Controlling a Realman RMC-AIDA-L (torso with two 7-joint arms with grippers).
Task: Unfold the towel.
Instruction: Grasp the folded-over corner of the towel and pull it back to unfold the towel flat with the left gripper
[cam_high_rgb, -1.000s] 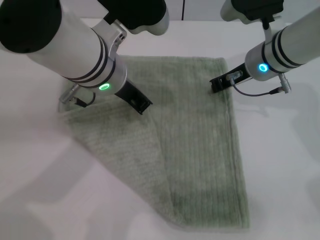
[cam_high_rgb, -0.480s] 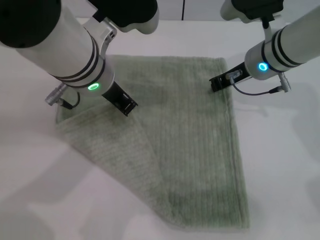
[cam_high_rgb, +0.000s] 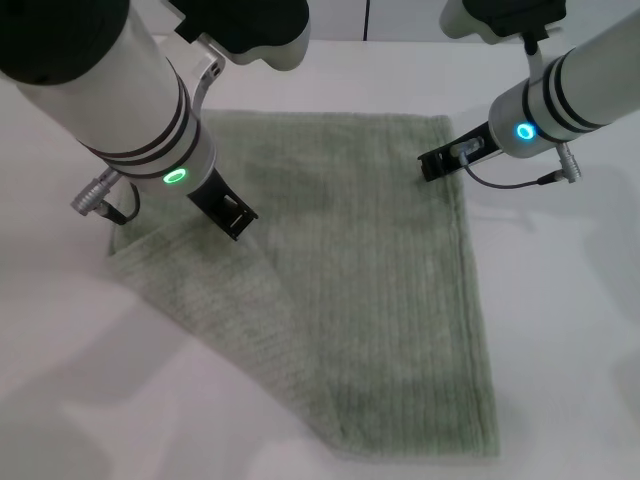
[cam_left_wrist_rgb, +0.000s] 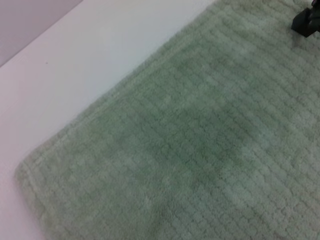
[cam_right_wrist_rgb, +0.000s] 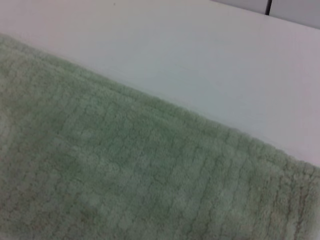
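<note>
left gripper (cam_high_rgb: 232, 215) jaws hold the towel (cam_high_rgb: 380, 300) fold on the table (cam_high_rgb: 560, 300); right gripper (cam_high_rgb: 432, 165) jaws unclear.

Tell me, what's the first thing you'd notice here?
The big green towel spread across the white table, with one flap folded diagonally near its left corner. The left end effector is at that fold's top, and the right end effector is at the towel's far right corner.

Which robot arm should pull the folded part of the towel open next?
Probably left. The left tool sits at the folded flap of the towel; the right tool is at the far flat edge.
</note>
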